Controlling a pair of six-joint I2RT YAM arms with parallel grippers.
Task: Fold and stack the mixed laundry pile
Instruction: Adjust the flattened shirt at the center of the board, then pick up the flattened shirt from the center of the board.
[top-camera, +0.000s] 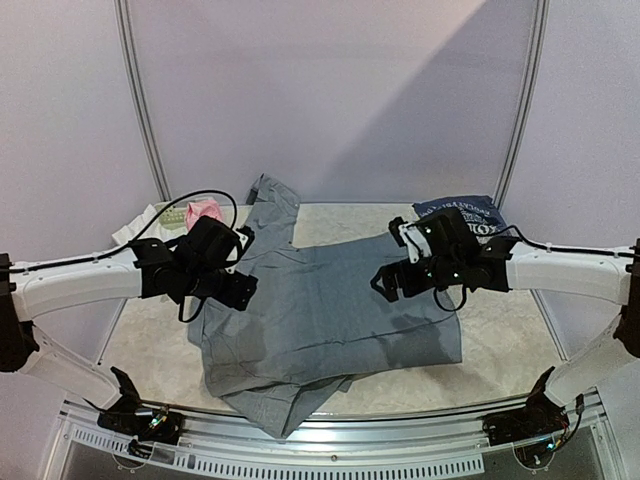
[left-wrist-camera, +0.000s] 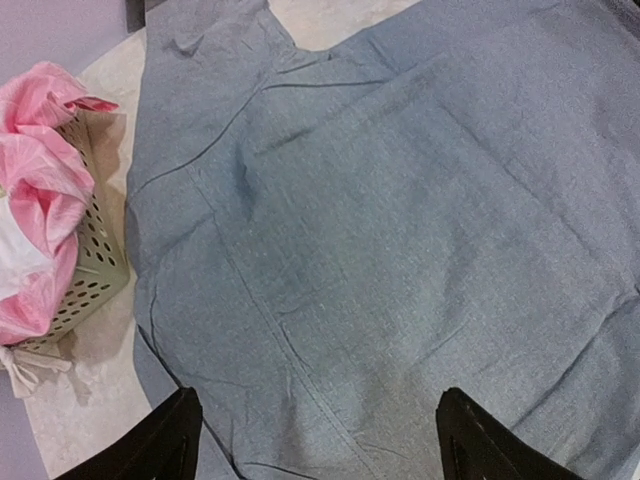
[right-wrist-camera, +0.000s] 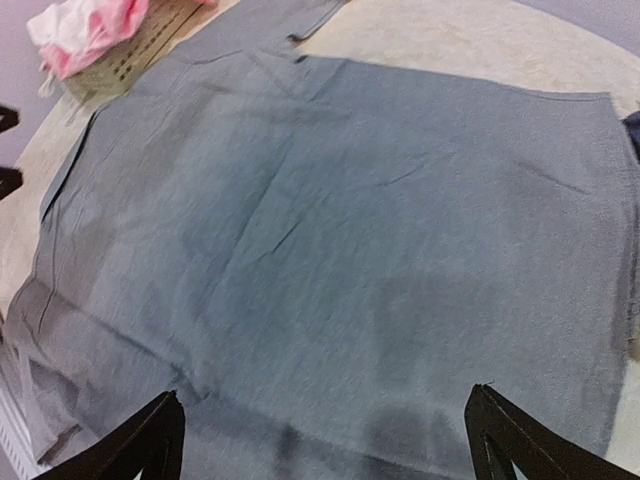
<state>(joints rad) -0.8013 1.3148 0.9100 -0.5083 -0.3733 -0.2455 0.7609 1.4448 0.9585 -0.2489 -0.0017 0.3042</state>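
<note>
The grey long-sleeved shirt lies spread flat across the middle of the table, with one sleeve reaching toward the back (top-camera: 272, 195) and a folded layer sticking out at the front edge. My left gripper (top-camera: 232, 288) hovers over its left side, open, with only cloth (left-wrist-camera: 380, 230) below its jaws (left-wrist-camera: 318, 400). My right gripper (top-camera: 388, 283) hovers over its right side, also open and empty (right-wrist-camera: 325, 395), above the shirt (right-wrist-camera: 330, 230). A navy printed tee (top-camera: 462, 210) lies at the back right. Pink pieces (left-wrist-camera: 40, 170) fill the basket, and a white piece (top-camera: 138, 226) lies beside it.
A pale-green lattice basket (left-wrist-camera: 95, 265) stands at the back left corner (top-camera: 176, 224), right beside the shirt's left edge. The marbled tabletop (top-camera: 510, 350) shows round the garment, and a white rail (top-camera: 330, 462) runs along the near edge. Pale walls close in the back.
</note>
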